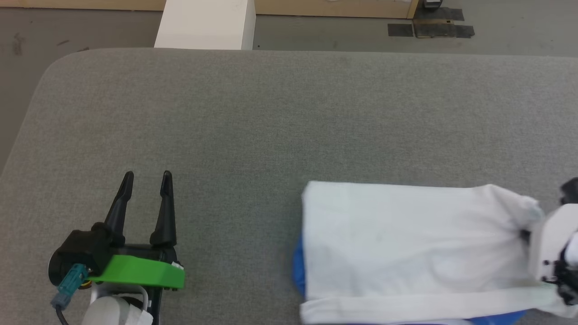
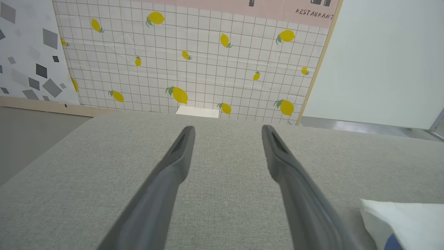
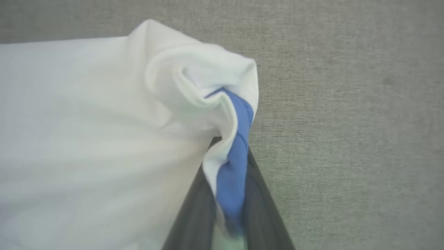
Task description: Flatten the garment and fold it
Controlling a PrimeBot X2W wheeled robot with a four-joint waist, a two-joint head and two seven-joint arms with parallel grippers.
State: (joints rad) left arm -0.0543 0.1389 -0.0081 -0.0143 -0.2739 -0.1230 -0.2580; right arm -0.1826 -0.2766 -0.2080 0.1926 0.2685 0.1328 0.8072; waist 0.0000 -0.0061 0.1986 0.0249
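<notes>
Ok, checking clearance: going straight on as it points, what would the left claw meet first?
Likely nothing on the grey table: the left claw points over bare surface; past the edge stands a white block, height unclear.

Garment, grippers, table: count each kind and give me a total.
garment: 1
grippers: 2 (left gripper open, right gripper shut on the garment)
table: 1
Total: 4

table (image 1: 271,113): grey fabric | floor (image 1: 316,34): grey | wall (image 2: 194,52): lemon-print grid | box (image 1: 203,25): white
</notes>
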